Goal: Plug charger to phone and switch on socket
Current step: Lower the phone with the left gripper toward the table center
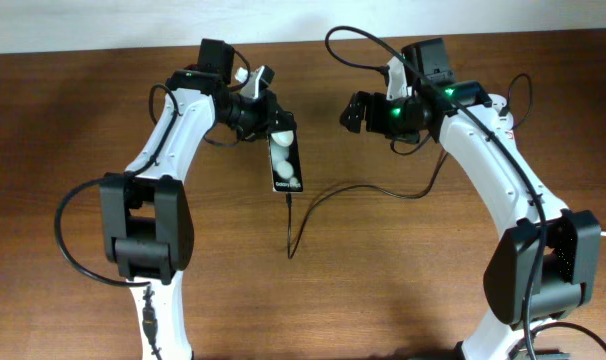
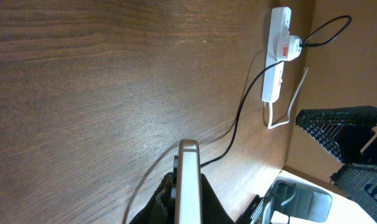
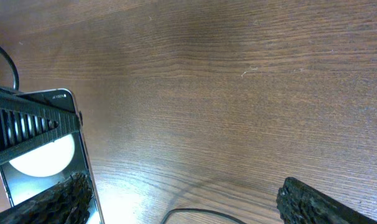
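The black phone (image 1: 285, 160) is held up over the table's middle, screen up with two glare spots. My left gripper (image 1: 266, 112) is shut on its far end. In the left wrist view the phone (image 2: 188, 180) shows edge-on between the fingers. The thin black charger (image 1: 343, 187) meets the phone's near end, loops toward me, then runs right. It shows in the left wrist view (image 2: 238, 118) leading to the white socket (image 2: 279, 53), which has a red-marked adapter. My right gripper (image 1: 355, 112) is open and empty, right of the phone (image 3: 45, 155); the charger (image 3: 195, 213) lies on the table below it.
The socket's thick white cord (image 2: 288, 112) curls beside it near the table's edge. The right arm (image 1: 483, 170) arches over the table's right side, the left arm (image 1: 153, 170) over the left.
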### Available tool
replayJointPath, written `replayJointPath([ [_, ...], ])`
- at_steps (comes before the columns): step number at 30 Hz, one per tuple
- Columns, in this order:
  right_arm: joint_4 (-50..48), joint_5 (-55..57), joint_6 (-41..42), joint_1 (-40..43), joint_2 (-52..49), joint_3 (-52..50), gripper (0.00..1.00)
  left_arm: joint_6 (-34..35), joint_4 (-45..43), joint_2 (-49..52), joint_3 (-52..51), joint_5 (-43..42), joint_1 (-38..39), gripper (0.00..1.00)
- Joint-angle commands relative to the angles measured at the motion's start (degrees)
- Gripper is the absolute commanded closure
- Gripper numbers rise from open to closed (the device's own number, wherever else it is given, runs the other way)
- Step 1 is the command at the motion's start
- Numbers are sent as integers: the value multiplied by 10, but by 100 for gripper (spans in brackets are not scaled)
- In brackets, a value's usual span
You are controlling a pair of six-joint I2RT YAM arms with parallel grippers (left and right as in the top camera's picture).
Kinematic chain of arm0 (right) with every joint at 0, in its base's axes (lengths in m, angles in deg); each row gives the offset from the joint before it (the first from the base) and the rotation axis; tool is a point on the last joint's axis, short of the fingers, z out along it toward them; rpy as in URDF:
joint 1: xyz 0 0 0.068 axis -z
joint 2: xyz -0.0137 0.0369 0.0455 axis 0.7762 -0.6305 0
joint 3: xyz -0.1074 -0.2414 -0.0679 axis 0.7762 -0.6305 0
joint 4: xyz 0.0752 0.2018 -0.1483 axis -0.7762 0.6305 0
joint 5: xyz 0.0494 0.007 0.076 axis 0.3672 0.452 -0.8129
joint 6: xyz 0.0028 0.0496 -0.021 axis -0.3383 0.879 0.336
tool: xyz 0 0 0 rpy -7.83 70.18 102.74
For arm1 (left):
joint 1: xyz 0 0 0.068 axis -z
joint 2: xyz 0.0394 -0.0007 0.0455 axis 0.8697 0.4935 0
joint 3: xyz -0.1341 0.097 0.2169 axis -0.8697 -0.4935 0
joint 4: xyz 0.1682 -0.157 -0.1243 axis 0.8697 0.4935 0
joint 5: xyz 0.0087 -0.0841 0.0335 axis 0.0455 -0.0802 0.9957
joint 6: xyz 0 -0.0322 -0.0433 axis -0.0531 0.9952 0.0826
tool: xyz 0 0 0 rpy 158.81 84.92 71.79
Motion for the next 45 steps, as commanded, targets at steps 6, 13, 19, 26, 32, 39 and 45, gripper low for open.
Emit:
replayJointPath([
  [6,2,7,-7,0,17,12,1,-4,-40,65,0,-61,5,100],
  [13,3,7,-7,0,17,12,1,16,-124,68,0,-59,27,100],
  [19,3,7,-13,0,17,12,1,42,-149,100,0,-55,28,100],
  [26,7,7,-17,0,17,12,1,44,-160,127,0,-57,22,100],
  [32,8,7,-17,0,17,11,1,43,-160,128,0,-49,0,95],
  [39,8,7,-17,0,17,12,1,44,-153,158,0,-24,0,100],
  [45,8,7,-17,0,17,11,1,44,-149,158,0,-24,0,76],
])
